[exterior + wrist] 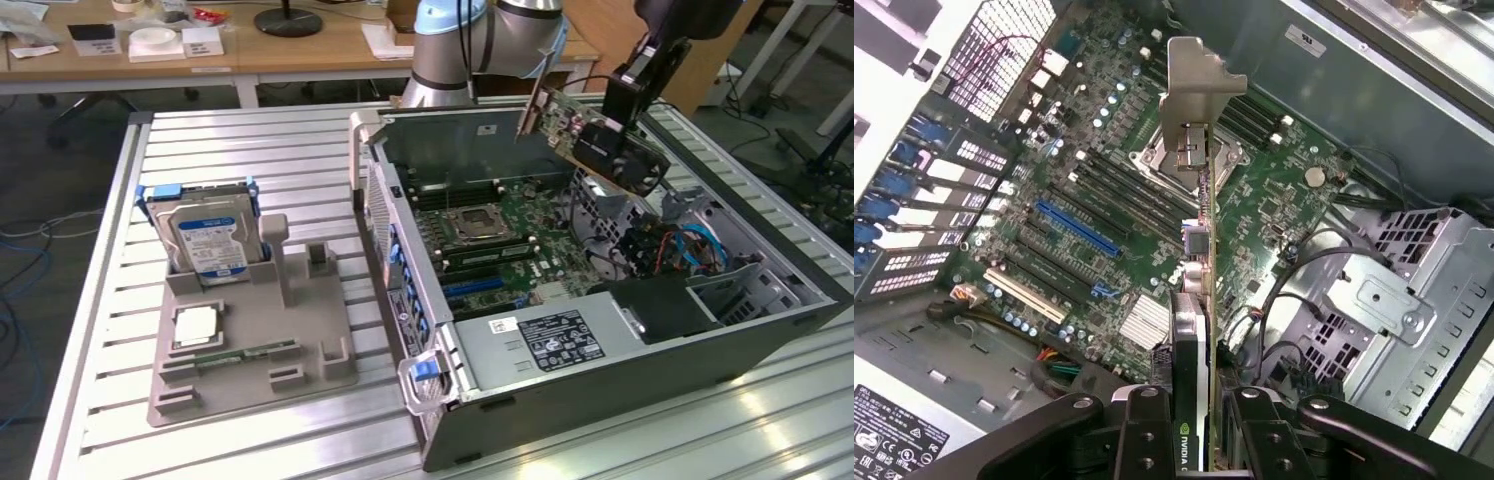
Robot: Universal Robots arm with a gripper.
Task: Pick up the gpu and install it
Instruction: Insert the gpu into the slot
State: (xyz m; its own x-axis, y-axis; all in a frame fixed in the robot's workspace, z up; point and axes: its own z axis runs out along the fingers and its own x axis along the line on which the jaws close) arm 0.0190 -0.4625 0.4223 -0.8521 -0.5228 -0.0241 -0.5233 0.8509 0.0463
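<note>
- Currently gpu (603,142) is pinched by the end effector (1201,430) above the open case (641,390).
- Long axis is tilted, bracket (1194,90) end pointed away from the end effector.

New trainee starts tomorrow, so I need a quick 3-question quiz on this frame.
1. True or false: the gpu is already seated in a slot on the motherboard.
2. What stands upright in the grey fixture beside the computer case? A) hard drive B) cooling fan C) power supply
3. Fill in: the gripper is shut on the ____.

Key: 1 false, the card is held in the air above the open case; 2 A; 3 gpu.
</note>
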